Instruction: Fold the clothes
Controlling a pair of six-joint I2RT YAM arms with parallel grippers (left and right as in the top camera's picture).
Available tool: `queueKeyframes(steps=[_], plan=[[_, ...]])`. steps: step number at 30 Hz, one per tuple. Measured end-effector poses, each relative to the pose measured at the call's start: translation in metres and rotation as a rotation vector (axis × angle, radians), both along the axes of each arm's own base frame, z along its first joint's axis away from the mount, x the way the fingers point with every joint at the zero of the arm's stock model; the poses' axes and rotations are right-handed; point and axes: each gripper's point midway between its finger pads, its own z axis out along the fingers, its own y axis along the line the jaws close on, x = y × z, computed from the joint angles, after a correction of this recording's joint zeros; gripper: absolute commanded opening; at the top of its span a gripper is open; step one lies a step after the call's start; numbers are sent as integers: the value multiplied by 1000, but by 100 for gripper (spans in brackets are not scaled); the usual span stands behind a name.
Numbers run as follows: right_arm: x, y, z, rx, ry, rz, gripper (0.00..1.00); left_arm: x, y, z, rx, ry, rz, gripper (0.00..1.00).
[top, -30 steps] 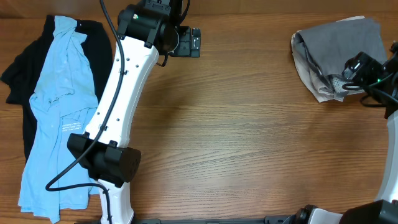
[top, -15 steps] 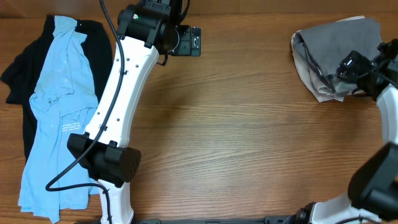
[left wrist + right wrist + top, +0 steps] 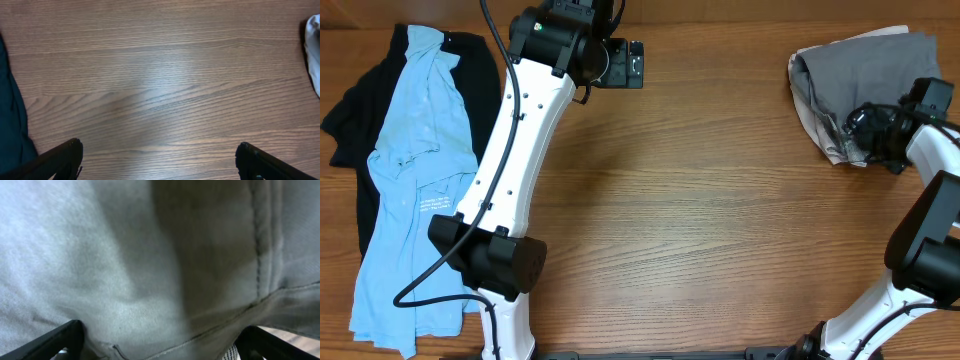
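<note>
Clothes lie on the tabletop (image 3: 720,220): light-blue shirt (image 3: 410,180) over black garment (image 3: 345,125) at 9 o'clock, grey shorts (image 3: 865,65) on beige shorts (image 3: 823,140) at 2 o'clock. Right end effector (image 3: 858,127), spread, reaches into the grey shorts; next, I judge, it must pinch that layer alone. Left end effector (image 3: 625,66), spread, idles at 12 o'clock.

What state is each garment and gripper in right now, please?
grey shorts: crumpled, unfolded, lying on beige shorts
beige shorts: bunched beneath, mostly covered
light-blue shirt: spread out, unfolded
black garment: unfolded, under the shirt
left gripper: open, over bare table
right gripper: open, close over grey shorts
</note>
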Motion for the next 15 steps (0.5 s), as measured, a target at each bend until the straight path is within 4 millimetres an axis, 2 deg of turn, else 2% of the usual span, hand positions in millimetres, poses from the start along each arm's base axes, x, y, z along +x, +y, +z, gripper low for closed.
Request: queueKeyframes(steps=[3,6,10,14,15], plan=[[1,-1,17,7,14,-7,100,-1,0,-1,2,6,0,100],[6,-4,56,0,-2,-10,100,-2,1,-1,3,9,0,100],[11,-6,147,-43,-96,-10,100,-2,1,-2,4,11,0,100],[-8,3,240,-85,-190,-9,100,-2,1,-2,4,11,0,100],[-13,5,255,-93,-208,-9,100,-3,1,-2,4,12,0,100]])
